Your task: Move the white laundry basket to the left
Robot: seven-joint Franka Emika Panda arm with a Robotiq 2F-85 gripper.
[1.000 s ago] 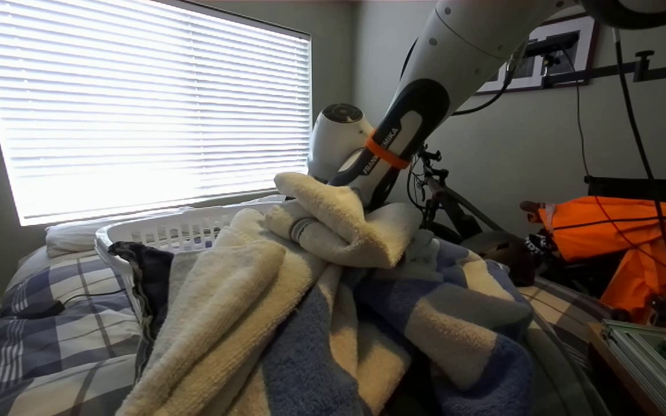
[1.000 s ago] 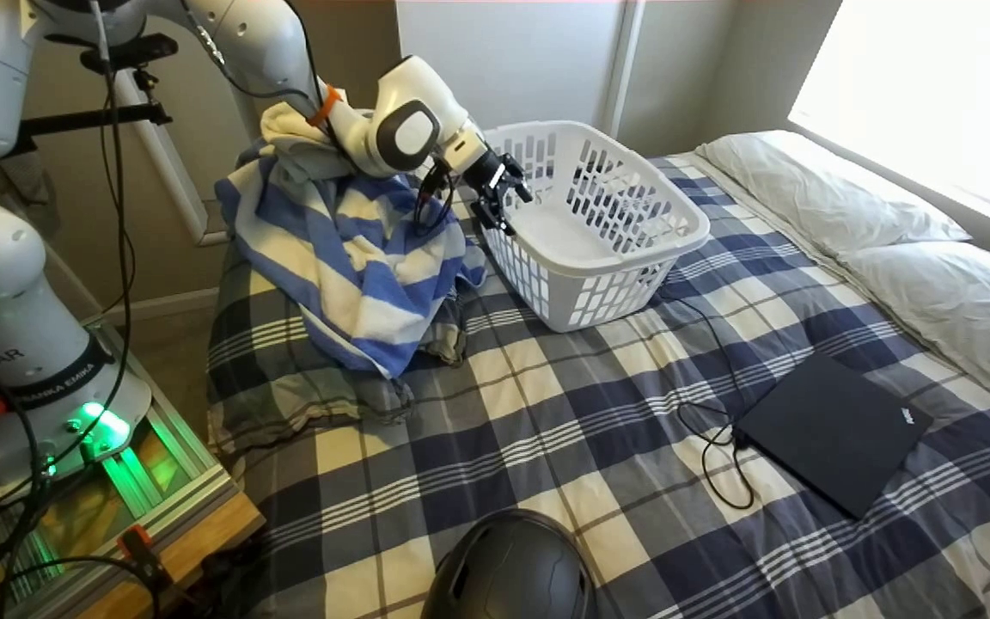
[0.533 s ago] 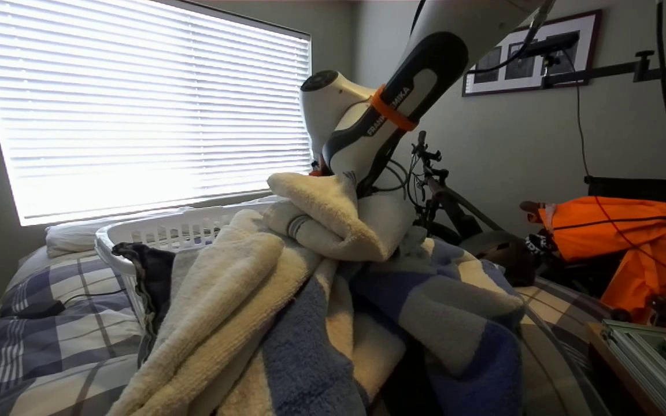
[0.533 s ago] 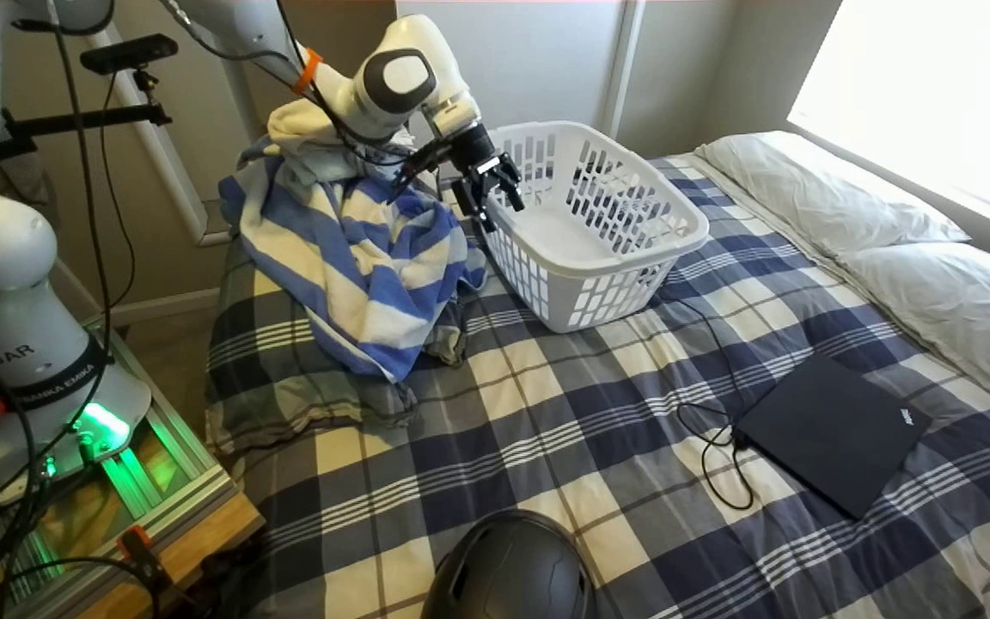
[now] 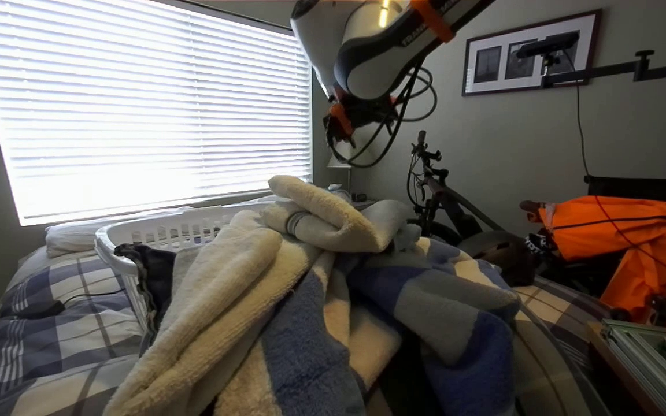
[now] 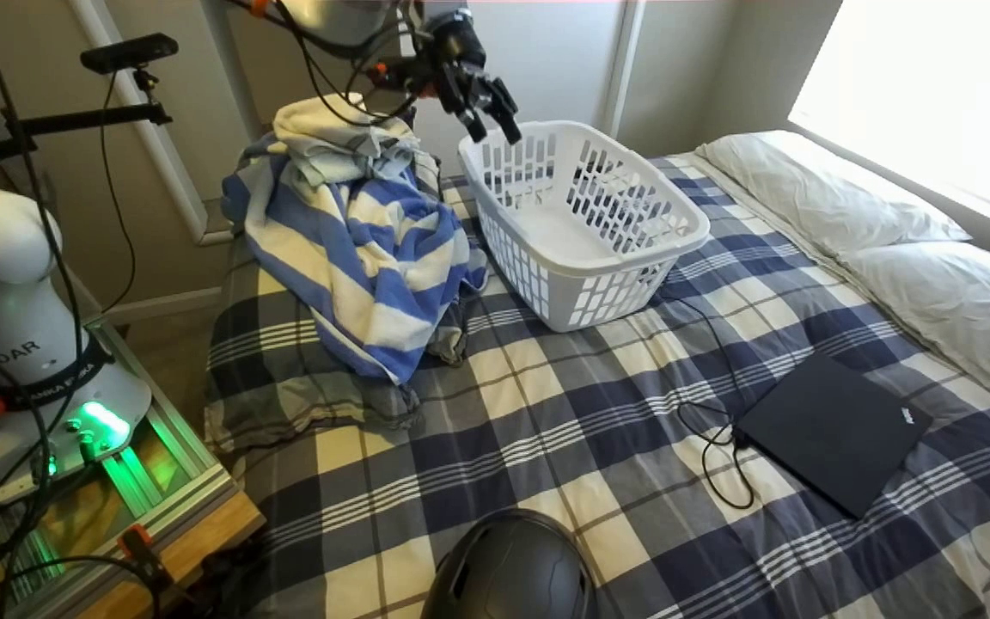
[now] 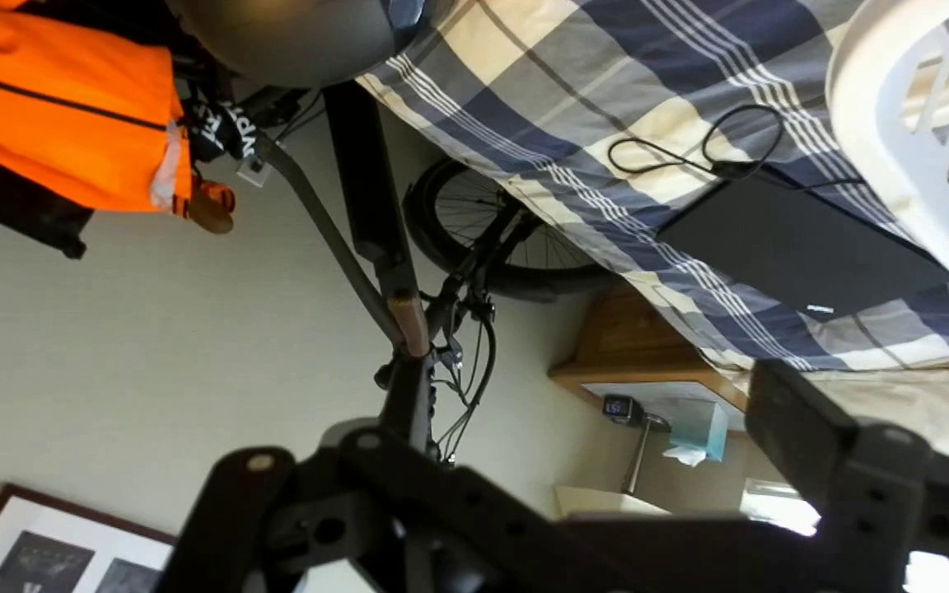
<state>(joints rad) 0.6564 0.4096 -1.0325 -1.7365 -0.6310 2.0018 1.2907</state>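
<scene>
While the end effector [image 6: 496,136] gapes near the basket [image 6: 564,292], "EMIKA" [image 6: 84,375] shows

Gripper [image 6: 495,134] perhaps above white basket [image 6: 585,268]

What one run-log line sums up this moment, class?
gripper: open, aloft, empty | white laundry basket: upright on bed beside striped cloth | laptop: closed

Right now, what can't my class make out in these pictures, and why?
Basket: in an exterior view, partly behind the blanket; wrist view, cut off by the right edge.
Helmet: in an exterior view, cut off by the bottom edge.
Laptop logo: wrist view, too small to read.
</scene>
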